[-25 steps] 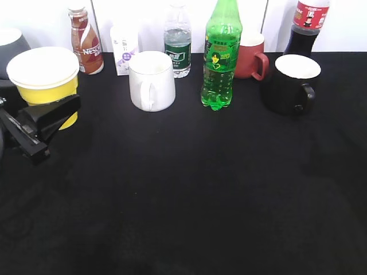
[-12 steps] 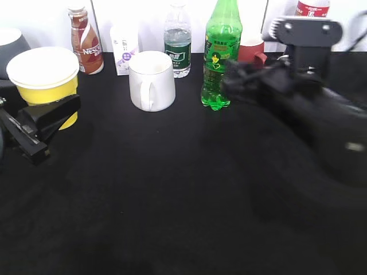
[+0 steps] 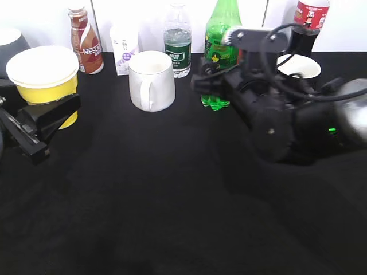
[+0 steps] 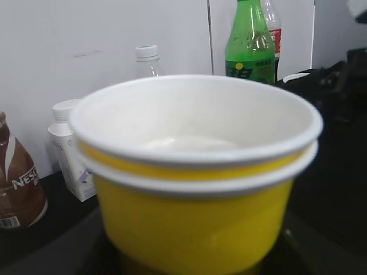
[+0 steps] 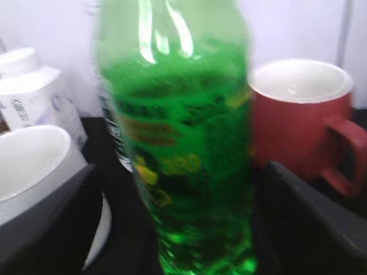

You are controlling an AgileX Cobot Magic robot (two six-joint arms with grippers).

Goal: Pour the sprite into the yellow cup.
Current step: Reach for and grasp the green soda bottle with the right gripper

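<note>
Exterior view: right gripper (image 3: 213, 81) has reached in from the right & sits at the sprite (image 3: 221, 54), which stands upright at the back of the black table (image 3: 172, 200), just right of the white mug (image 3: 152, 80). Right wrist view: bottle fills the centre, a dark finger (image 5: 51, 212) on either side w/ a gap left on both, so jaws are spread around it, not clamped. Red mug (image 5: 307, 123) sits behind-right of the bottle, white carton (image 5: 34, 103) behind-left.

Left gripper (image 3: 49, 114) is at far left of the exterior view, closed on the yellow cup (image 3: 45, 80), held upright. Left wrist view: cup (image 4: 195, 189) looks like two nested cups, white inside. Back row in the exterior view, left to right: coffee bottle (image 3: 85, 40), carton, clear water bottle (image 3: 176, 40), sprite, cola bottle (image 3: 307, 26).
</note>
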